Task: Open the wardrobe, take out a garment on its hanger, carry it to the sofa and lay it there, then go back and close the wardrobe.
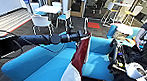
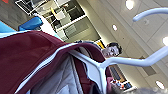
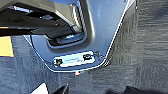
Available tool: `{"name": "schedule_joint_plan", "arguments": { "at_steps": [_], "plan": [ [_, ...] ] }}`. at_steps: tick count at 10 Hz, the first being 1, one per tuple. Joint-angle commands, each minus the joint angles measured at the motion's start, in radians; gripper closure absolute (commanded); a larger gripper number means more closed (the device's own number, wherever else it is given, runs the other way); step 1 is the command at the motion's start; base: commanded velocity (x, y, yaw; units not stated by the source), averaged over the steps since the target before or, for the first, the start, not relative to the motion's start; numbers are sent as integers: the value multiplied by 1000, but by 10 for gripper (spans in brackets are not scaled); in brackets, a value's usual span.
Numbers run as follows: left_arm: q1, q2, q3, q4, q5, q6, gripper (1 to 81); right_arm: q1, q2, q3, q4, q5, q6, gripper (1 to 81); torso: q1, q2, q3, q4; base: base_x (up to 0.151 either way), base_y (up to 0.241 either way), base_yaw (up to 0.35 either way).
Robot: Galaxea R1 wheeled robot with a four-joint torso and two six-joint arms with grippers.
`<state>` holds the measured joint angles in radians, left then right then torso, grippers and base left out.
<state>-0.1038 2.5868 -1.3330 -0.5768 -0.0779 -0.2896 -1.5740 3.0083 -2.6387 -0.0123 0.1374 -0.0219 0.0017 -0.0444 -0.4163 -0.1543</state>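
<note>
In the head view the left gripper, apparently clamped on the hanger, holds the garment over the sofa, a person's hand at three o'clock; the left wrist view shows the hanger inside the collar; the right wrist view shows carpet; the right gripper's state cannot be told

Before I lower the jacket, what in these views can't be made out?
- Left gripper fingers: head view, blurred against the maroon-red, white-sleeved jacket.
- Thin white hanger hook: left wrist view, cut off by the edge.
- Jacket hem: head view, cut off at the bottom.
- Bright blue upholstered sofa seat beneath: partly hidden by the jacket.
</note>
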Motion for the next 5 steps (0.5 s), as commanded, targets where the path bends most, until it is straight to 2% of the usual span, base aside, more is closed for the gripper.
{"name": "schedule_joint_plan", "arguments": {
  "at_steps": [1,3,4,5],
  "plan": [
    [-233,68,-58,17,-37,-25,811,-7,-1,5,-9,-76,-1,10,0,0,-90,0,0,0,0],
    [-250,113,-101,17,-39,-39,811,-7,-1,5,-6,-76,-1,10,1,0,-138,0,0,0,0],
    [-248,131,-147,14,-36,-39,811,-4,-1,7,-6,-76,-1,10,1,0,-86,0,0,0,0],
    [-250,142,-187,12,-30,-39,811,-4,0,5,-6,-76,-1,10,2,1,-104,0,0,0,0]
  ]
}}
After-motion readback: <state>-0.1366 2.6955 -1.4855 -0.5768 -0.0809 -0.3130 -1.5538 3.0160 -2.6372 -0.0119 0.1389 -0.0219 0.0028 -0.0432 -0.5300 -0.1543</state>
